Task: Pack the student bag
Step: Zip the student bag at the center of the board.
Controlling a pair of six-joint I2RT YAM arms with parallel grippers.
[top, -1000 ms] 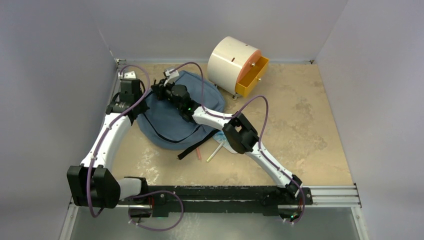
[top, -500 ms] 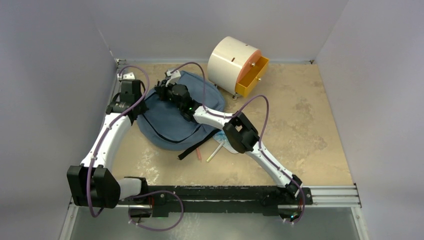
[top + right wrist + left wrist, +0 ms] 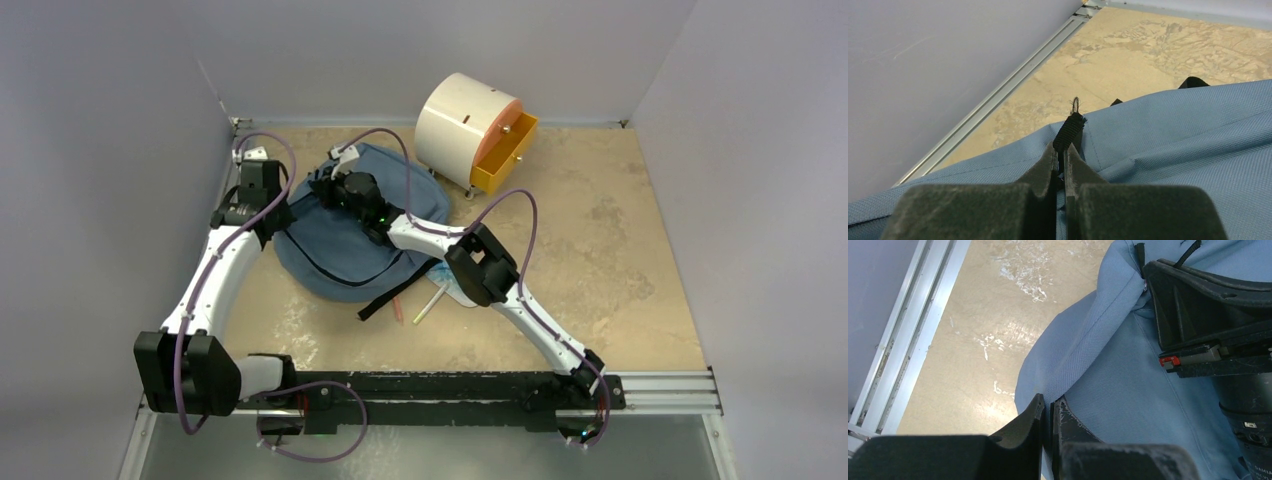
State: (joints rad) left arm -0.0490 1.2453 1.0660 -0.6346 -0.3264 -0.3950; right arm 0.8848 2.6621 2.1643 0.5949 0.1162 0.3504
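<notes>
The student bag [image 3: 345, 235], slate-blue with black zipper lines, lies flat on the floor at the back left. My left gripper [image 3: 1050, 407] is shut on a raised fold of fabric at the bag's left edge [image 3: 1083, 355]; from above it sits at the bag's left rim [image 3: 290, 212]. At the bag's far top corner, my right gripper [image 3: 1064, 152] is shut on a short black webbing tab [image 3: 1071, 127] that sticks up from a seam. Its black body [image 3: 1208, 325] fills the right of the left wrist view. The bag's inside is hidden.
A cream cylindrical cabinet [image 3: 460, 120] with its orange drawer [image 3: 505, 155] pulled out stands right of the bag. A black strap [image 3: 385, 298], a white stick [image 3: 428, 306] and a pale item lie under the right arm. The wall and metal rail [image 3: 903, 335] run close on the left.
My right gripper has shifted slightly to the right with the tab, and the bag's top corner has followed. The left gripper holds its fold almost in place.
</notes>
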